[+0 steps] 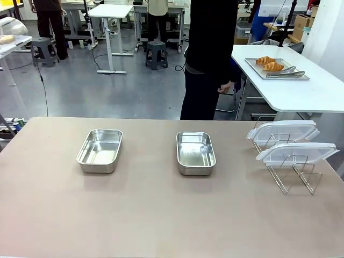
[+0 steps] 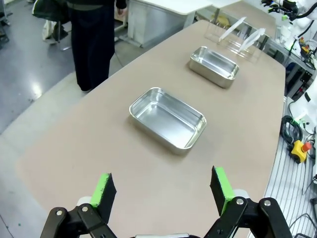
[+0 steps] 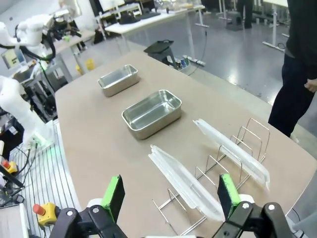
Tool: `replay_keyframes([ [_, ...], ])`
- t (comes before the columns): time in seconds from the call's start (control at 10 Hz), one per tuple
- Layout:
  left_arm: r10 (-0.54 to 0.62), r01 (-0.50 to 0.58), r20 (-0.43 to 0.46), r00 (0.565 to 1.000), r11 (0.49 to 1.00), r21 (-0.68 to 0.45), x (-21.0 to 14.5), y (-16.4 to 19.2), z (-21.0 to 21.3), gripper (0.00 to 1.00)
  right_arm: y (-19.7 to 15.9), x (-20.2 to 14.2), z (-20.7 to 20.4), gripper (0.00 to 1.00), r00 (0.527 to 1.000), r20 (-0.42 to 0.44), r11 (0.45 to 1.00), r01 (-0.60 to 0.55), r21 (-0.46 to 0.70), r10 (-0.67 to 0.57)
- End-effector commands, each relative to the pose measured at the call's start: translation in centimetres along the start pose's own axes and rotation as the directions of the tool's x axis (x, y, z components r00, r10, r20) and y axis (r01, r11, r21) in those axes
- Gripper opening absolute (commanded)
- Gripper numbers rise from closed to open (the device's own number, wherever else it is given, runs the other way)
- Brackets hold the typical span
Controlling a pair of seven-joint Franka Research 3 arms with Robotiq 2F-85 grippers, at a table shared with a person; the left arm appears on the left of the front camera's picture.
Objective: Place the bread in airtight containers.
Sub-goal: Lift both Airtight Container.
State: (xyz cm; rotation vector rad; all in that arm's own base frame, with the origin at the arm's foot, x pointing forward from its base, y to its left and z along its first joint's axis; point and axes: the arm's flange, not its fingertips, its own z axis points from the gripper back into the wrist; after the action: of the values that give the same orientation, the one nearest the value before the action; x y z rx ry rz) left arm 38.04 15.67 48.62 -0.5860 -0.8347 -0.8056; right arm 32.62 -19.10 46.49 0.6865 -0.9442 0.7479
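Observation:
Two empty steel containers sit on the beige table: the left one (image 1: 100, 150) (image 2: 168, 119) (image 3: 118, 80) and the middle one (image 1: 195, 152) (image 2: 214, 66) (image 3: 151, 113). Their two clear lids (image 1: 284, 130) (image 1: 297, 152) (image 3: 184, 180) (image 3: 233, 152) lean in a wire rack at the right. Two croissants (image 1: 269, 63) lie on a steel tray (image 1: 285, 75) on a white side table far right, beside tongs. My left gripper (image 2: 162, 191) hovers open above the table's left end, short of the nearer container. My right gripper (image 3: 171, 196) hangs open over the lid rack.
A person in dark clothes (image 1: 207, 59) stands at the far edge between the two tables, one hand (image 1: 225, 87) hanging at the side. The wire rack (image 1: 293, 174) occupies the right end. Broad bare tabletop (image 1: 161, 215) lies in front of the containers.

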Motion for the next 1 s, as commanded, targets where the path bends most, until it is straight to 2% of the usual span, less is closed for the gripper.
replay_keyframes([
  [0.0,-0.007,0.007,0.032,0.999,1.000,-0.007,0.00,0.20,0.06,1.00,-0.07,0.20,0.21,1.00,0.999,0.019,0.999,-0.032,-0.004,0.032],
  [0.9,-0.007,0.007,0.032,0.999,1.000,-0.007,0.00,0.20,0.06,1.00,-0.07,0.20,0.21,1.00,0.999,0.019,0.999,-0.032,-0.004,0.032],
])
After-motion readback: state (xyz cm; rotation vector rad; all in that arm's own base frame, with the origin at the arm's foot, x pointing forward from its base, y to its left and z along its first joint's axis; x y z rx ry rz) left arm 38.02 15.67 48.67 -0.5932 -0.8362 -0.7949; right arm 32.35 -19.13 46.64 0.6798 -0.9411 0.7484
